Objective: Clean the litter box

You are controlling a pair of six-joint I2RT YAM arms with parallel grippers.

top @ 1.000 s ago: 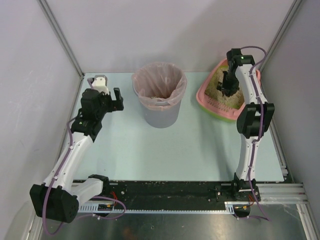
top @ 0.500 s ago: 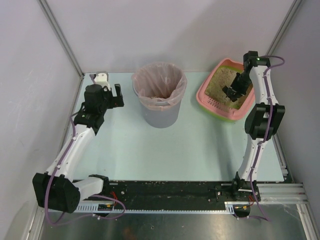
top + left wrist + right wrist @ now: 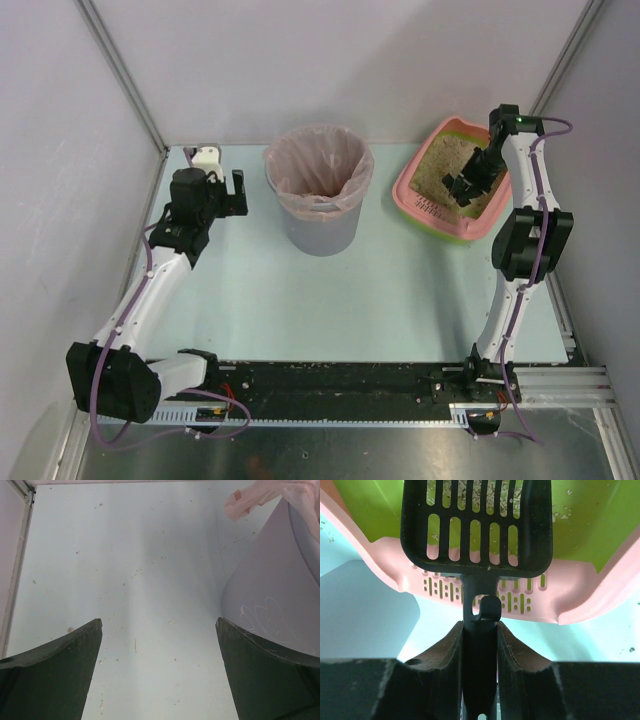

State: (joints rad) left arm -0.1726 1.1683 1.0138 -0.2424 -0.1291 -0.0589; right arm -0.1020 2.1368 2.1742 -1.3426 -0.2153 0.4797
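Note:
The pink litter box point(image 3: 430, 190) with sandy granules stands at the back right of the table. In the right wrist view its slotted pink ledge point(image 3: 570, 597) and green inner wall point(image 3: 590, 525) show. My right gripper point(image 3: 466, 182) hangs over the box and is shut on the handle of a black slotted scoop point(image 3: 477, 525), whose blade is above the ledge with granules seen through its slots. My left gripper point(image 3: 232, 192) is open and empty, high over the table just left of the grey bin point(image 3: 320, 190).
The grey round bin with a pinkish bag stands at the back middle; its wall point(image 3: 272, 595) is close to my left gripper's right finger. Scattered granules lie on the table point(image 3: 135, 575). Enclosure walls stand at the back and sides.
My right gripper with the scoop has moved from the middle of the box toward its right side and then held nearly still. My left gripper has shifted slightly back and left.

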